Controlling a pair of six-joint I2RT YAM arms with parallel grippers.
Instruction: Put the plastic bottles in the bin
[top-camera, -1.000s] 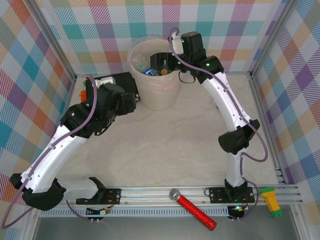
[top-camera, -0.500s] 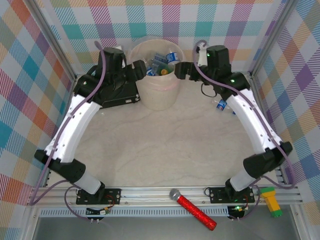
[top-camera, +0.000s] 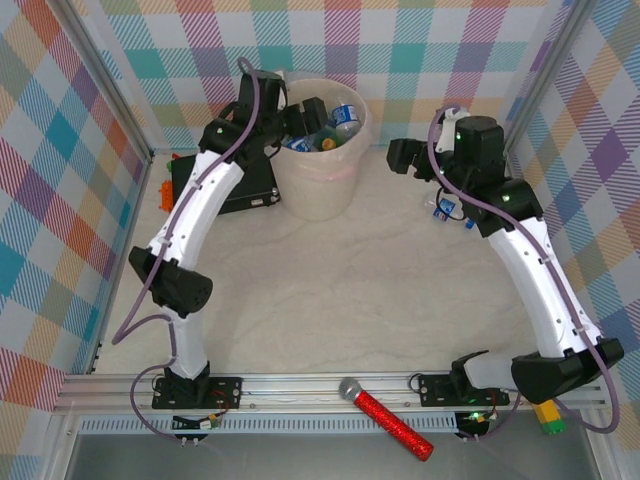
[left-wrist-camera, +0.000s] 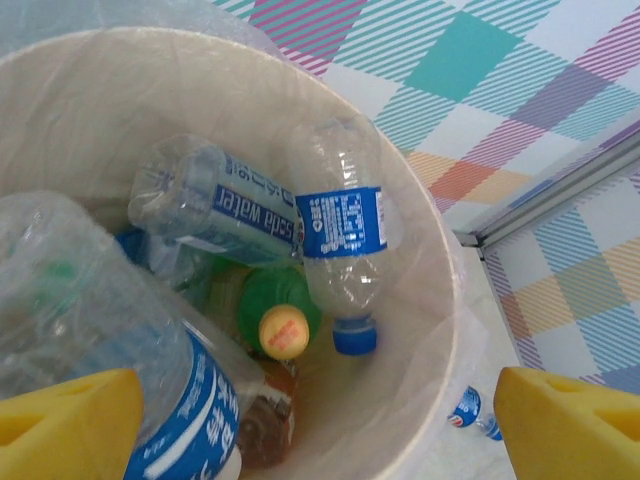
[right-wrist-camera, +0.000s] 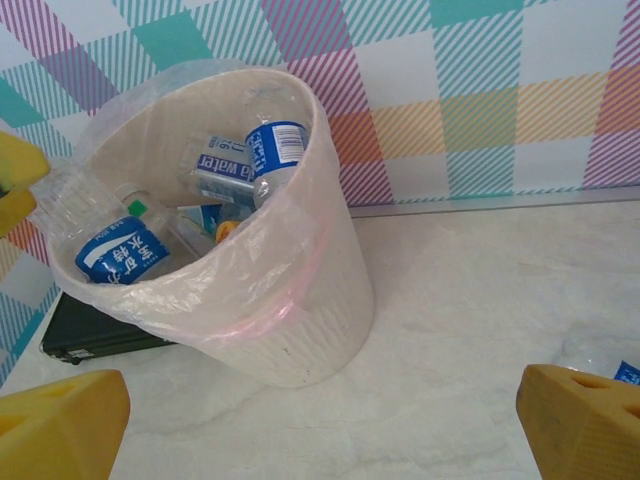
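Your left gripper (top-camera: 283, 125) hangs over the left rim of the large round pale beige bin with a clear plastic liner (top-camera: 322, 188). Its yellow fingers (left-wrist-camera: 70, 420) stand wide apart, with nothing gripped between them.

Inside the bin, under that gripper:
- a clear plastic bottle with blue label and blue cap (left-wrist-camera: 345, 240), cap down
- a second clear blue-labelled bottle (left-wrist-camera: 215, 205) lying next to it
- a green bottle with a yellow cap (left-wrist-camera: 280, 322)
- a large clear blue-labelled bottle (left-wrist-camera: 110, 340) close by the left finger

Your right gripper (top-camera: 400, 158) sits just right of the bin, above the pale marbled table (top-camera: 330, 290). It is fully open and empty.

One small clear bottle with a blue label (top-camera: 447, 208) lies on the table beside the right arm, apart from the bin.
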